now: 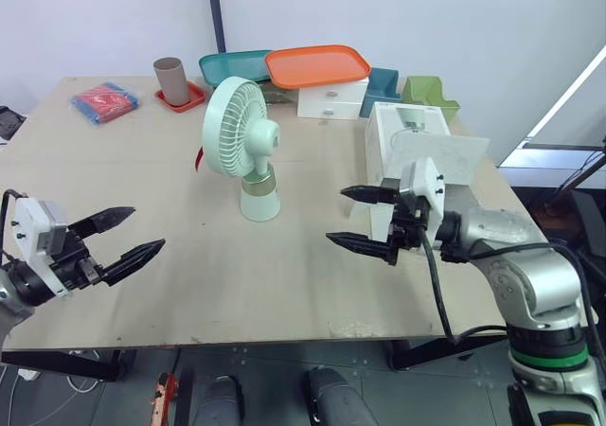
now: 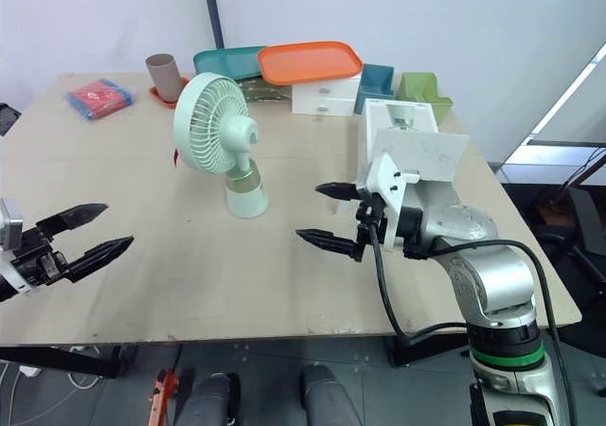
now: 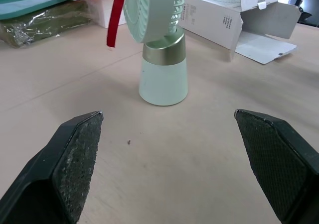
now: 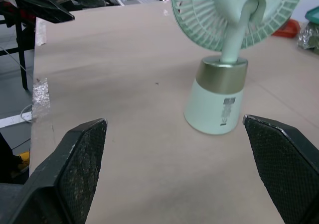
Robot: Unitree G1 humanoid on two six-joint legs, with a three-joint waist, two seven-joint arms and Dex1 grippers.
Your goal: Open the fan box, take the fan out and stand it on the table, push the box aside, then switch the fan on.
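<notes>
Two steps look left to me: shoving the box away and switching the fan on. Most of the head view is taken up by the worktop [image 1: 284, 293], with bare surface through the middle and lower part of the frame.

The fan box [image 1: 402, 133] lies at centre right of the frame. Its flap [image 1: 445, 156] is open toward the near edge, just behind the right pincer [image 1: 336, 215]. The fan [image 1: 237, 128] stands upright at centre frame, apart from the box, its back turned toward that pincer.

The right pincer, jaws spread wide and empty, hovers between fan and box and is aimed at the fan. The left pincer [image 1: 148, 227], likewise wide open and empty, hangs at lower left, well apart from the fan.

I judge the box close enough to crowd the fan. Push it toward the right edge of the frame, pressing low on its side so it slides rather than tips. For the switch, steady the base [image 4: 217, 102] lightly, since the fan looks top-heavy. I cannot tell where the button sits.
</notes>
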